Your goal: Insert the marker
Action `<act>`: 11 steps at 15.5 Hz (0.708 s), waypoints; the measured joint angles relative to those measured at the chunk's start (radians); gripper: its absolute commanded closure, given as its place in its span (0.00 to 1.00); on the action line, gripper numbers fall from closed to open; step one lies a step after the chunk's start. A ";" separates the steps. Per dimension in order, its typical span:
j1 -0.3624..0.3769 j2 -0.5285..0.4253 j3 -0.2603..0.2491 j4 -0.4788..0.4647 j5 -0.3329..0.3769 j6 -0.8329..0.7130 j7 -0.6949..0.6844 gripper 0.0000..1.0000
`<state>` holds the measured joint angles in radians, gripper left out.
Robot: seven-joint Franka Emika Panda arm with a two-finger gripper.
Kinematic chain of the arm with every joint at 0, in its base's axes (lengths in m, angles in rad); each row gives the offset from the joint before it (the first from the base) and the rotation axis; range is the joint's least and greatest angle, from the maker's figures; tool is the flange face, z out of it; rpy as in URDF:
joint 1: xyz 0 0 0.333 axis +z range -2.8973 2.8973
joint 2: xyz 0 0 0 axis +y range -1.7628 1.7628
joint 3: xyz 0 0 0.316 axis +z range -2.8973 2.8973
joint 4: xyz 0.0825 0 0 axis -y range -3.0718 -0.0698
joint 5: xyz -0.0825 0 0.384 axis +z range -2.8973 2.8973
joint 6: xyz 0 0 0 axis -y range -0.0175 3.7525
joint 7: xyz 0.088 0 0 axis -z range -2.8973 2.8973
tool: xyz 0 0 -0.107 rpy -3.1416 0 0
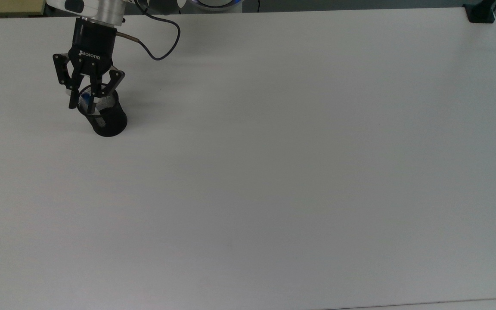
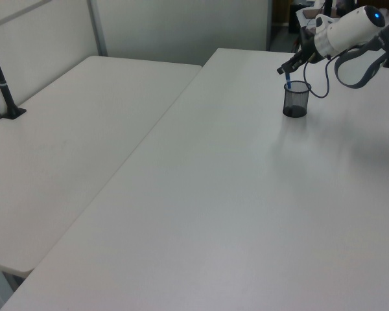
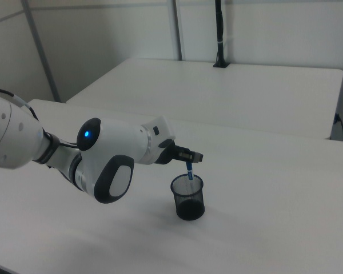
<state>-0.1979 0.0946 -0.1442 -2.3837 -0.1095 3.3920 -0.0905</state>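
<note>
The marker (image 1: 85, 100) stands inside the cup (image 1: 103, 116), leaning on the rim at the top view's left, its blue end poking up just above the rim in the left view (image 2: 288, 83) and the right view (image 3: 189, 169). The gripper (image 1: 85, 104) hangs right over the cup's mouth, tilted, its two fingers parted with the marker between them – nothing is clamped in them, as far as the top view shows.

The cup sits on the white table (image 1: 274, 172) near the far left corner in the top view, close to the table's far edge and left edge. The whole rest of the tabletop spreads bare toward the top view's right and near side – wide room that way. A black cable (image 1: 157, 47) loops from the gripper's wrist over the table behind the cup. A black clamp base (image 1: 479, 13) sits at the far right corner, well apart. In the left view a second table (image 2: 65, 142) lies alongside, with a black post (image 2: 3, 91) on it
</note>
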 measured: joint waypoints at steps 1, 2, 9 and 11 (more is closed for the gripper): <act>0.000 0.000 0.000 0.002 0.002 0.000 0.006 0.30; 0.000 -0.001 0.000 0.004 0.002 0.000 0.019 0.20; 0.005 -0.007 0.008 0.062 0.002 -0.070 0.100 0.00; 0.006 -0.027 0.019 0.106 0.002 -0.192 0.105 0.00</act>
<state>-0.1918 0.0673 -0.1251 -2.2774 -0.1074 3.1998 0.0149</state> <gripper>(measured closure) 0.000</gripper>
